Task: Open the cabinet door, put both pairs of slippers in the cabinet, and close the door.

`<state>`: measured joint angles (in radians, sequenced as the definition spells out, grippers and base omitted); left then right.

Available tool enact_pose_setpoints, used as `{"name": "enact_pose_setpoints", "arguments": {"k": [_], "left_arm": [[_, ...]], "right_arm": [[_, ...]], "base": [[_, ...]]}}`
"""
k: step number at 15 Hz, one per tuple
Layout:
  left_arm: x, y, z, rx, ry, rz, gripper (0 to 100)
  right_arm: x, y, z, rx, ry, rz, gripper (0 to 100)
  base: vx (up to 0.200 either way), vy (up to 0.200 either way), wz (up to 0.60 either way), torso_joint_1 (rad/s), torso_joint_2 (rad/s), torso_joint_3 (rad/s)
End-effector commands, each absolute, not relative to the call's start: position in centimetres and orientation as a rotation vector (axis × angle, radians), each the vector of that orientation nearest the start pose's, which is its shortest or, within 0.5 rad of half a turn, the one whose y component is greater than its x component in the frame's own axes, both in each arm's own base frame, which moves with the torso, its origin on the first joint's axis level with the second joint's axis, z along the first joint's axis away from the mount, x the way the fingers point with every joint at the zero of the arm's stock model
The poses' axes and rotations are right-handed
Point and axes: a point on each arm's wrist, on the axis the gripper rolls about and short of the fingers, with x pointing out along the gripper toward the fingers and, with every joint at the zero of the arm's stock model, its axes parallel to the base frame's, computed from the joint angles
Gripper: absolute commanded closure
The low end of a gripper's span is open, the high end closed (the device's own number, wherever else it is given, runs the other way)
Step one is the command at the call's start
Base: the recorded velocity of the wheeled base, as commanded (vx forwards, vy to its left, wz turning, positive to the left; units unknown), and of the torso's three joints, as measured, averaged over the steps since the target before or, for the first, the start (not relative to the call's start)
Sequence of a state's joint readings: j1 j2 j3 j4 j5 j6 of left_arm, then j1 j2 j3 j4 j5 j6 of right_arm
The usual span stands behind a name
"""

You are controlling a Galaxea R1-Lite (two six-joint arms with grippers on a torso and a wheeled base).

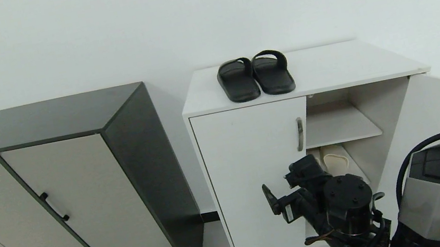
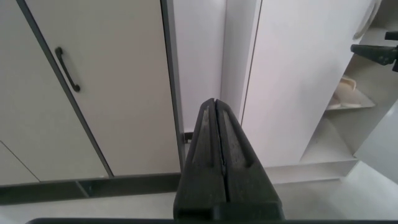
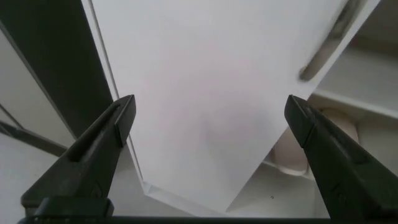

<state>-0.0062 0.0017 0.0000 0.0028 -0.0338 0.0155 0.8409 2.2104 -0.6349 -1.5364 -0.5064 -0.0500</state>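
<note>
- The tall white wooden cabinet (image 1: 372, 65) stands at 4 o'clock from the middle of the head view. Its flat white door (image 1: 255, 171) on the left half is shut. The right half is open, so the shelves inside show.
- The pair of black rubber slippers (image 1: 254, 75) sits side by side on top of the white cabinet, at 1 o'clock from the middle.
- The pair of cream slippers (image 1: 335, 160) lies inside the cabinet on the second shelf down, at 4 o'clock from the thin silver door handle (image 1: 300, 134).
- The right claw (image 3: 210, 106) is at 5 o'clock in the head view, just in front of the shut door and lower than the handle. Its two fingers are spread wide apart and hold nothing.
- The left claw (image 2: 215, 109) has its two fingers pressed tight together, with nothing between them. It points at the gap between the two cabinets.
- The black cabinet with pale grey doors (image 1: 80, 202) stands at 8 o'clock, near the white one but not touching it.
</note>
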Motion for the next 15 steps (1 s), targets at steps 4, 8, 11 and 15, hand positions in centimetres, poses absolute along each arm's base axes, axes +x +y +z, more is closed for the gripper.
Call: {"name": "enact_pose_setpoints", "arguments": {"k": [4, 8, 11, 15], "left_arm": [[-2.26, -0.06, 7.52, 0.015, 0.006, -0.04, 100], [-2.26, -0.06, 7.52, 0.015, 0.006, -0.04, 100], [-2.26, -0.06, 7.52, 0.015, 0.006, -0.04, 100], [-2.26, -0.06, 7.52, 0.015, 0.006, -0.04, 100]], "right_arm": [[24.38, 25.59, 6.05, -0.077, 0.025, 0.334, 0], [24.42, 25.56, 6.05, -0.077, 0.025, 0.334, 0], [24.37, 25.58, 6.12, -0.075, 0.023, 0.334, 0], [25.28, 25.06, 5.78, -0.083, 0.024, 0.309, 0]], "base": [[0.0, 0.0, 0.0, 0.206, -0.51, -0.314], [0.0, 0.0, 0.0, 0.226, -0.54, -0.314], [0.0, 0.0, 0.0, 0.246, -0.56, -0.323], [0.0, 0.0, 0.0, 0.221, -0.51, -0.279]]}}
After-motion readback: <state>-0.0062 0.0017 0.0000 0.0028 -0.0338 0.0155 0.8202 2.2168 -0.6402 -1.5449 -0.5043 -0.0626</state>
